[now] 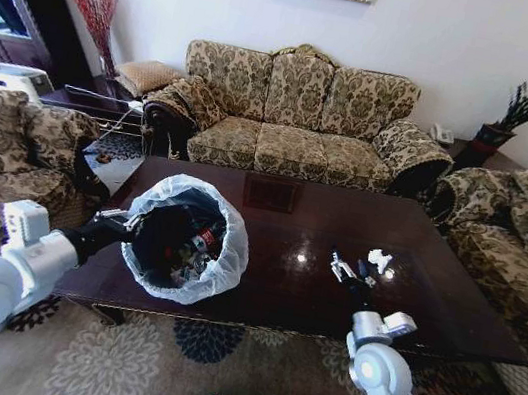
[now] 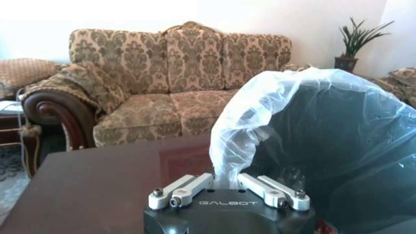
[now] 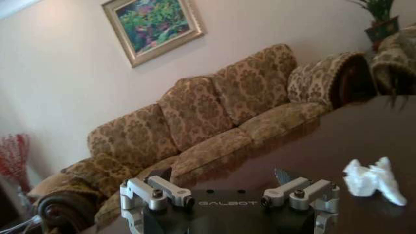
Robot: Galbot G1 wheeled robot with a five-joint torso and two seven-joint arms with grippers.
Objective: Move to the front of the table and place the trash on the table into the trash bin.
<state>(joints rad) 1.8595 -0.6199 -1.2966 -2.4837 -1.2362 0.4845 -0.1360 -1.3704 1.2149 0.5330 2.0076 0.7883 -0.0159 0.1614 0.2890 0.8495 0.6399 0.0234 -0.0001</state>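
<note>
Holding the trash bin [image 1: 186, 238] by its rim, the left gripper [image 1: 124, 221] sits at the bin's left side over the near-left part of the bench [image 1: 448, 309]; in the left wrist view its jaws are closed onto the translucent white bag liner [image 2: 260, 117] where it folds over the rim. The bin is tilted, mouth facing up toward the head camera, and rests at or just above the bench surface; which of the two cannot be told. Inside the bin lie several pieces of litter, among them a clear bottle with a red label [image 1: 204, 238]; the remainder is too jumbled to identify. On the bench, right of centre, one crumpled white tissue [image 1: 378, 260] remains, lying apart from the bin and close to the right gripper [image 1: 342, 266]. The right gripper is poised low over the bench just left of the tissue, not touching it. In the right wrist view [image 3: 231, 195] its jaws stand wide apart with nothing between them, and the tissue [image 3: 373, 180] lies on the dark glossy wood beyond one fingertip. A patterned sofa [image 1: 298, 112] stands behind the bench's far edge.
</note>
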